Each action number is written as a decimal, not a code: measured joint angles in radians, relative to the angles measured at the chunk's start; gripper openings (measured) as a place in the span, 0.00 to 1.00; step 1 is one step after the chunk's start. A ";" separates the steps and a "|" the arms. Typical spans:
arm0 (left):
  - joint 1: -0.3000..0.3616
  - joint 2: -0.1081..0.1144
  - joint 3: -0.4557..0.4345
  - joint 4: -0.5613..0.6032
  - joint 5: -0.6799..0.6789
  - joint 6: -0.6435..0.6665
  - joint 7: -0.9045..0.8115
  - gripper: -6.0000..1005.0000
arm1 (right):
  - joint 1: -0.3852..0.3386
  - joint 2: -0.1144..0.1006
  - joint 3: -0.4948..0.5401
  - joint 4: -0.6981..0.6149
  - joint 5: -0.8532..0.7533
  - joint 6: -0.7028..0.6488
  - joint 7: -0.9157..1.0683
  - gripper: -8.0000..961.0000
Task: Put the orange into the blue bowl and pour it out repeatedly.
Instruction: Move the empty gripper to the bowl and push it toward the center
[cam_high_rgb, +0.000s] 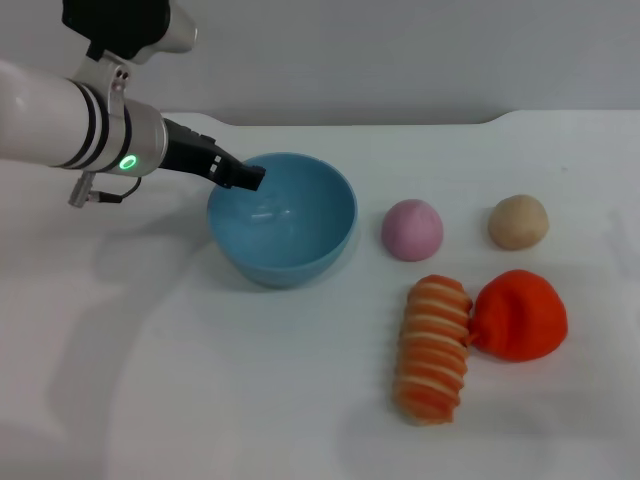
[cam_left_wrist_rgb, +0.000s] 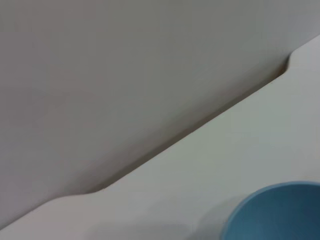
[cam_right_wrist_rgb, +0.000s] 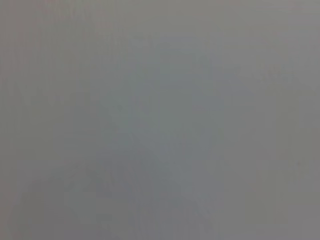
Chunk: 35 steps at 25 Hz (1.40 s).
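pink ball (cam_high_rgb: 412, 229) | beige ball (cam_high_rgb: 518, 221) | striped roll (cam_high_rgb: 434, 348) | white table (cam_high_rgb: 250, 390)

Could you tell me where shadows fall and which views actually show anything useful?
Head view: soft, even light; faint shadows lie under the blue bowl and the left gripper on the white table, and the orange reads clearly. Left wrist view: only the bowl's rim, table edge and wall. Right wrist view: a featureless grey field, nothing recognisable.

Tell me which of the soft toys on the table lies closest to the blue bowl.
The pink ball, just beside the blue bowl on the robot's right. The beige ball, the striped roll and the orange all lie farther off.
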 joint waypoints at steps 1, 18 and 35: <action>-0.002 0.000 -0.001 -0.015 0.001 -0.013 0.000 0.79 | -0.001 0.000 -0.002 0.001 0.000 0.000 0.000 0.80; -0.042 -0.006 0.001 -0.169 -0.002 -0.015 0.001 0.79 | -0.001 0.002 -0.010 0.002 -0.002 -0.003 -0.001 0.80; -0.047 -0.008 0.110 -0.161 -0.014 -0.050 0.011 0.32 | 0.003 0.000 -0.010 0.002 -0.002 0.004 -0.001 0.80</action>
